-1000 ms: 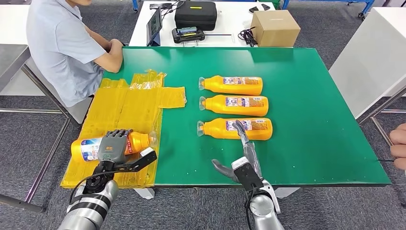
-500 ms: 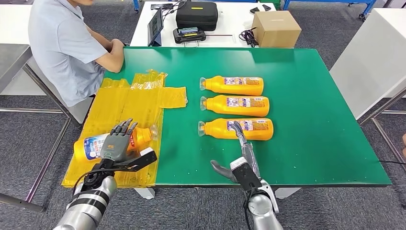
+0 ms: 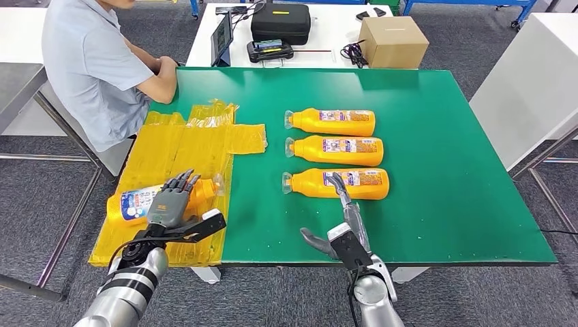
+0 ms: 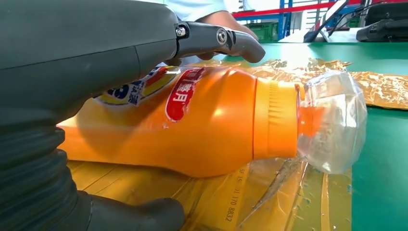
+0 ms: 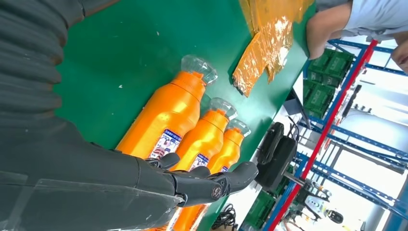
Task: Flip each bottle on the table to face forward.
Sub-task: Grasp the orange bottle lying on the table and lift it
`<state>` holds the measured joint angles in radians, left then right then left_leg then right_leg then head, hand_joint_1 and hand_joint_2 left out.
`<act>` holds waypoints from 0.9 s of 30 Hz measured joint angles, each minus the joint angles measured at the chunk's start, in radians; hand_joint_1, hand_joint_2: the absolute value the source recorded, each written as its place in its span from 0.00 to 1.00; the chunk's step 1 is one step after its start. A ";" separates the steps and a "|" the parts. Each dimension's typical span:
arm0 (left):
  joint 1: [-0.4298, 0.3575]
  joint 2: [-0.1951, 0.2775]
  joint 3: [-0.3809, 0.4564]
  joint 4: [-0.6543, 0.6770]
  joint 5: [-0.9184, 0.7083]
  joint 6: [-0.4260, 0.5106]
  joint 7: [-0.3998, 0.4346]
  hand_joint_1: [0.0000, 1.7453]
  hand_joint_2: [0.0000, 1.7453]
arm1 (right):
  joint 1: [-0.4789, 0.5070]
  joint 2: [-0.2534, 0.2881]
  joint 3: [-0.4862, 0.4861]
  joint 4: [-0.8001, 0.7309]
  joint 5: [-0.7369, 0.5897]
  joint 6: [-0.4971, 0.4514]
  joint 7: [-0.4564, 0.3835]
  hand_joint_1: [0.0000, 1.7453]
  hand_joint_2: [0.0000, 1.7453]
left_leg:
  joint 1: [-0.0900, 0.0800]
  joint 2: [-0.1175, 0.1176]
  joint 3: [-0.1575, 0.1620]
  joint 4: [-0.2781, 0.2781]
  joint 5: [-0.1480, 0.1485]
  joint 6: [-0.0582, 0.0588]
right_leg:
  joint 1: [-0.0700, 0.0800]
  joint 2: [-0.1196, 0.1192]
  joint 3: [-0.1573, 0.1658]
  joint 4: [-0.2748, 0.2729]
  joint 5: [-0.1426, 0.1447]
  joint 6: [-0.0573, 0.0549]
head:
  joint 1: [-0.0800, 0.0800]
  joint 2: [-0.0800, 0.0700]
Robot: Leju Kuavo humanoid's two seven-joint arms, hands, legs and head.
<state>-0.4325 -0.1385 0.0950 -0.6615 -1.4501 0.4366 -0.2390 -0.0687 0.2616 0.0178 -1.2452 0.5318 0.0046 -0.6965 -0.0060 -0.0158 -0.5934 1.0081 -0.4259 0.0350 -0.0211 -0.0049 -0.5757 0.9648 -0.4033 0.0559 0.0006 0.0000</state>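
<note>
The left hand (image 3: 169, 204) rests spread over the bottle (image 3: 140, 202) lying on the yellow film (image 3: 184, 146), gripping nothing. It should wrap the body and roll gently. The right hand (image 3: 341, 228) stays extended, empty, beside 3 bottles (image 3: 337, 152).

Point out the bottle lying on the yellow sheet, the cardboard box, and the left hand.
bottle on the yellow sheet (image 3: 131, 204), head view, on its label.
cardboard box (image 3: 393, 39), head view, on its top face.
left hand (image 3: 169, 206), head view, on its back.

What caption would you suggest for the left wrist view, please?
Left hand resting over an orange plastic bottle with a clear cap, lying on crinkled yellow film.
</note>
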 joint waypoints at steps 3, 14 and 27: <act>0.002 0.000 -0.006 0.002 0.006 0.013 -0.004 0.00 1.00 | 0.000 0.000 0.000 0.003 0.000 -0.001 0.000 0.00 1.00 | 0.000 0.000 0.000 0.000 0.000 0.000 | 0.000 0.000 0.000 0.000 0.000 0.000 | 0.000 0.000; 0.231 -0.143 -0.104 -0.439 0.413 -0.033 -0.170 0.00 1.00 | 0.046 0.027 -0.022 -0.084 -0.051 -0.004 0.032 0.00 1.00 | -0.001 0.002 -0.009 0.001 -0.001 0.001 | 0.000 0.001 -0.010 0.000 0.001 0.001 | 0.000 0.000; 0.412 -0.205 -0.253 -0.881 0.598 -0.062 -0.238 0.00 1.00 | 0.072 0.088 -0.058 -0.204 -0.131 -0.010 0.177 0.00 0.50 | 0.001 0.005 -0.013 0.000 -0.001 0.000 | 0.001 0.001 -0.014 0.000 0.000 0.000 | 0.000 0.000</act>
<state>-0.0209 -0.3438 -0.1576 -1.5425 -0.8520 0.3743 -0.4769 0.0031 0.3494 -0.0401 -1.4488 0.4010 -0.0057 -0.5190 -0.0052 -0.0111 -0.6059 1.0084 -0.4273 0.0349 -0.0202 -0.0036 -0.5901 0.9646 -0.4031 0.0562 0.0004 0.0000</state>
